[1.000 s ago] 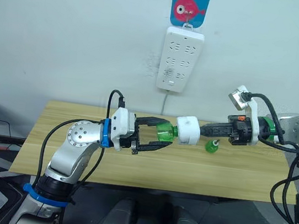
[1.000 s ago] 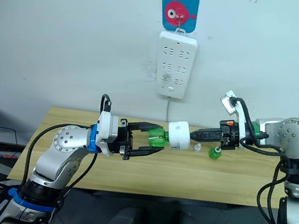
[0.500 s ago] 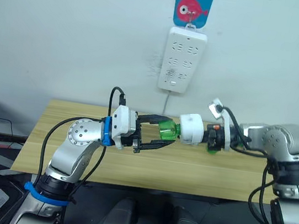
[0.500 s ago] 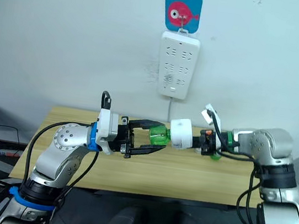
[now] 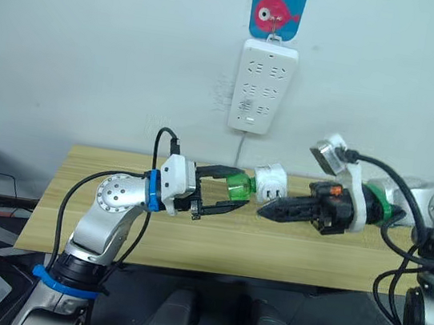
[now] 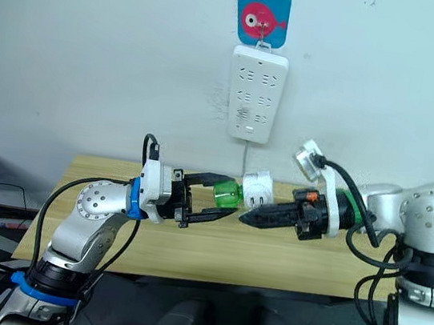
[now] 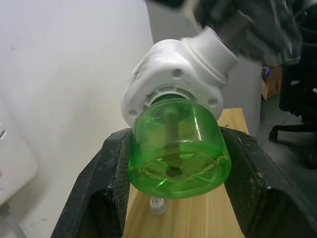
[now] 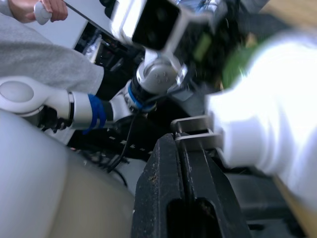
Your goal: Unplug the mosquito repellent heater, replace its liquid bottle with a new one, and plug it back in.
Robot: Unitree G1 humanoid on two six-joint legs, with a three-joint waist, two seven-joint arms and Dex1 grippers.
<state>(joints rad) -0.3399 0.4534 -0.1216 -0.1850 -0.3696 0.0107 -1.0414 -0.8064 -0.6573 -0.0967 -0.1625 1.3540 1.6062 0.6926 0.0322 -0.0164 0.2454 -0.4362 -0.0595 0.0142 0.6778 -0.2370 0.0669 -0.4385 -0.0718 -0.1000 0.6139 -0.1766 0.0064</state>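
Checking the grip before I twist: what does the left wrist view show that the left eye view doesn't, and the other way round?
Left wrist view: the wick inside the green bottle, and the underside of the heater around the bottle's neck. Left eye view: the right hand, shut, close by the heater, and the power strip on the wall. Both: the left hand clamping the bottle, which sits in the heater.

Glossy translucent green plastic bottle [image 7: 178, 148] between matt black fingers [image 7: 96, 186]; smooth white plastic heater [image 7: 173, 79]; pale wood-grain table [image 5: 112, 220].
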